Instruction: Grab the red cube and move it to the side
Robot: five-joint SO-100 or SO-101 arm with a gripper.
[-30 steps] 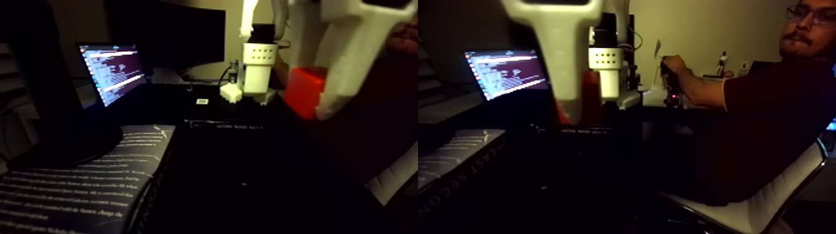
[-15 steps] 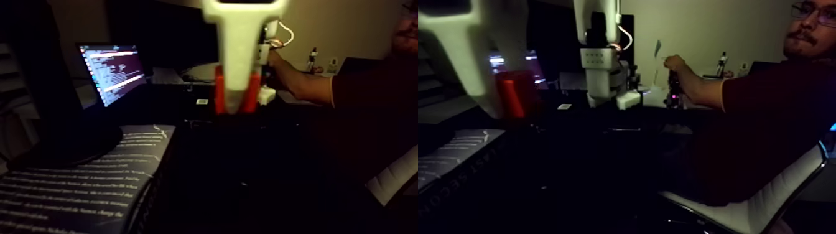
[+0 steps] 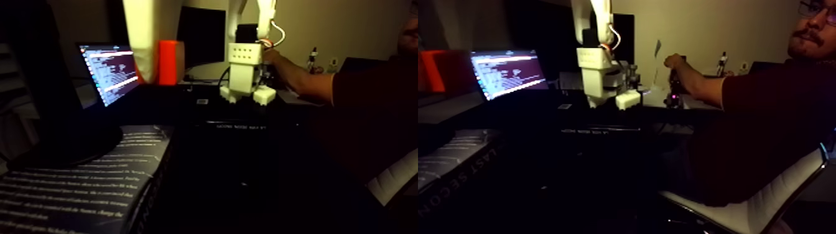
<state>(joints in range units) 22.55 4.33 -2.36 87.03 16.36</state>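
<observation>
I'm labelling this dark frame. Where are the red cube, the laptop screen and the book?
red cube [image 3: 169, 62]: fixed view, left half, its lit front face.
laptop screen [image 3: 112, 71]: fixed view, left half, middle of the lit display.
book [image 3: 81, 180]: fixed view, left half, its printed cover.

White hand [image 3: 149, 59] grips red cube [image 3: 169, 62] — near laptop [image 3: 111, 71].

Both halves of the fixed view give the same count. One red cube [image 3: 169, 61]. One white arm [image 3: 244, 68] standing on the dark surface [image 3: 249, 180]. One lit laptop [image 3: 112, 71]. One dark monitor [image 3: 200, 37] behind it. One book [image 3: 93, 180] with printed text, at the lower left. One person [image 3: 771, 124], seated on one chair [image 3: 771, 205].
</observation>
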